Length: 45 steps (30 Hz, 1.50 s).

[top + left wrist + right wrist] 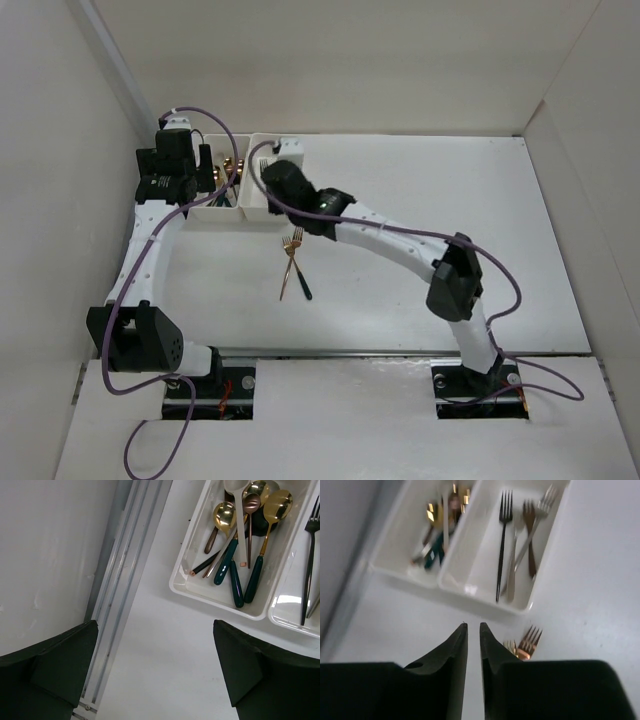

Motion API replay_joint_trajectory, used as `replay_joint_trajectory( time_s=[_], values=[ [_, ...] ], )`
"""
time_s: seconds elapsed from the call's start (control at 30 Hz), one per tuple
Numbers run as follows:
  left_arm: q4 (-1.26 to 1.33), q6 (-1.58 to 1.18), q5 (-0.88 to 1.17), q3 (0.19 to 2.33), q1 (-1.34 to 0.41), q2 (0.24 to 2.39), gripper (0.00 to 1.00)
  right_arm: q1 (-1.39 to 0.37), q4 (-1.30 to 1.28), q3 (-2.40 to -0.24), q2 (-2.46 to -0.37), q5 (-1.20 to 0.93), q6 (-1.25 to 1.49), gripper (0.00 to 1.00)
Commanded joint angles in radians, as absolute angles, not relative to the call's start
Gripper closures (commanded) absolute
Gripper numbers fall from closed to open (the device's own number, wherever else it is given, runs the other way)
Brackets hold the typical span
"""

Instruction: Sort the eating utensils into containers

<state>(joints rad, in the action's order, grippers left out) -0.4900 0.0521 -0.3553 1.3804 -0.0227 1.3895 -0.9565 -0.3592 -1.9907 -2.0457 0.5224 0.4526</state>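
White rectangular plastic bin, far left of the counter: holds gold, copper and silver spoons, several green-handled. Matching white bin, touching its right side: holds black, silver and copper forks. Two loose forks, one gold, one copper, lie crossed on the counter near the second bin. Left claw: fingers spread wide, empty. Right claw: fingers almost together, gripping nothing.
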Motion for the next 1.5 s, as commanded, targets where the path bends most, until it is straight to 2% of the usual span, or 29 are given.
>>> replay_joint_trajectory(
  time_s=[0.0,0.13,0.17,0.27,0.37,0.6,0.7,0.9,0.97,1.03,1.07,1.13,1.17,1.2,1.33,1.47],
  values=[
    [-0.466,0.052,-0.348,1.387,-0.026,1.341,0.00,-0.995,-0.724,-2.006,-2.195,0.474,0.589,0.78],
    [-0.466,0.052,-0.348,1.387,-0.026,1.341,0.00,-1.063,-0.632,-1.864,-2.139,0.416,0.589,0.45],
    [-0.466,0.052,-0.339,1.376,-0.026,1.332,0.00,-1.063,-0.617,-1.823,-2.126,0.407,0.603,0.43],
    [-0.466,0.052,-0.339,1.376,-0.026,1.322,0.00,-1.063,-0.617,-1.813,-2.126,0.394,0.624,0.44],
    [-0.466,0.052,-0.339,1.376,-0.026,1.322,0.00,-1.063,-0.638,-1.838,-2.184,0.342,0.624,0.52],
    [-0.466,0.052,-0.339,1.365,-0.026,1.304,0.00,-1.063,-0.592,-1.819,-2.246,0.267,0.624,0.59],
    [-0.466,0.052,-0.339,1.356,-0.026,1.295,0.00,-1.063,-0.601,-1.833,-2.290,0.258,0.646,0.59],
    [-0.466,0.052,-0.339,1.356,-0.026,1.295,0.00,-1.052,-0.669,-1.882,-2.355,0.302,0.683,0.51],
    [-0.466,0.052,-0.339,1.356,-0.026,1.295,0.00,-1.052,-0.708,-1.896,-2.382,0.345,0.696,0.57],
    [-0.475,0.052,-0.348,1.356,-0.026,1.295,0.00,-1.042,-0.736,-1.905,-2.395,0.373,0.732,0.68],
    [-0.476,0.052,-0.348,1.356,-0.026,1.295,0.00,-1.042,-0.736,-1.896,-2.395,0.383,0.732,0.77],
    [-0.476,0.052,-0.357,1.356,-0.026,1.295,0.00,-1.031,-0.746,-1.850,-2.385,0.383,0.762,0.85],
    [-0.476,0.052,-0.357,1.356,-0.026,1.295,0.00,-1.031,-0.746,-1.817,-2.375,0.383,0.762,0.95],
    [-0.476,0.052,-0.357,1.356,-0.026,1.295,0.00,-1.020,-0.746,-1.800,-2.375,0.383,0.778,1.00],
    [-0.476,0.052,-0.357,1.356,-0.026,1.285,0.00,-1.011,-0.746,-1.674,-2.312,0.403,0.801,1.00],
    [-0.476,0.052,-0.367,1.356,-0.026,1.285,0.00,-1.011,-0.692,-1.508,-2.159,0.445,0.805,1.00]
  ],
)
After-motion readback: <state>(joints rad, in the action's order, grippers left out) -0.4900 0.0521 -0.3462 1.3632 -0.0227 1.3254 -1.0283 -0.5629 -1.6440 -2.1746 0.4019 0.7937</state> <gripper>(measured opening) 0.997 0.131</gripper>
